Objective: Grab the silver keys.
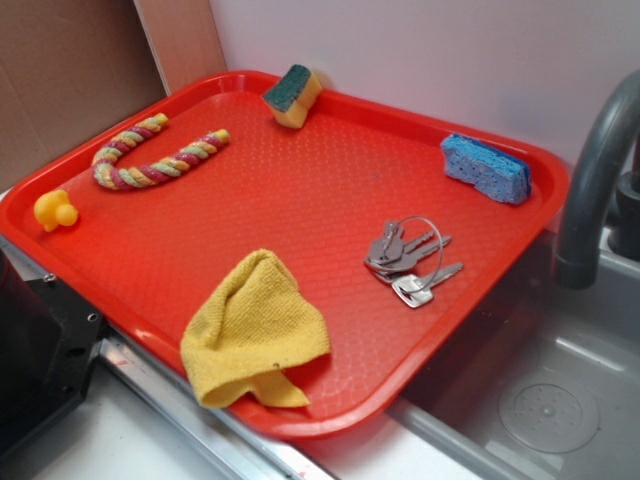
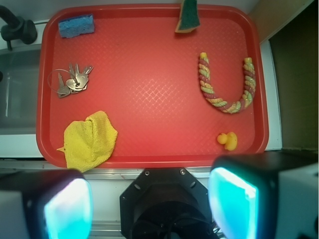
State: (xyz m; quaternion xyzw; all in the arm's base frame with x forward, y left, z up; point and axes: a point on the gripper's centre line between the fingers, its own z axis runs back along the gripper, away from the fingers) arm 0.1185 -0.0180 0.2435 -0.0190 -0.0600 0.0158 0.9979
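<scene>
The silver keys (image 1: 405,262) lie flat on the red tray (image 1: 330,170), a small bunch on a thin wire ring near the tray's right edge. In the wrist view the silver keys (image 2: 73,82) are at the upper left of the red tray (image 2: 149,99). My gripper (image 2: 149,209) hangs high above the tray's near edge, far from the keys. Its two cyan-padded fingers (image 2: 67,211) stand wide apart with nothing between them. The gripper itself does not show in the exterior view.
On the tray also lie a crumpled yellow cloth (image 1: 250,330), a blue sponge (image 1: 486,168), a green-and-yellow sponge (image 1: 292,95), a striped rope toy (image 1: 150,155) and a small yellow duck (image 1: 55,211). A sink (image 1: 560,390) with a grey tap (image 1: 595,180) borders the tray's right side.
</scene>
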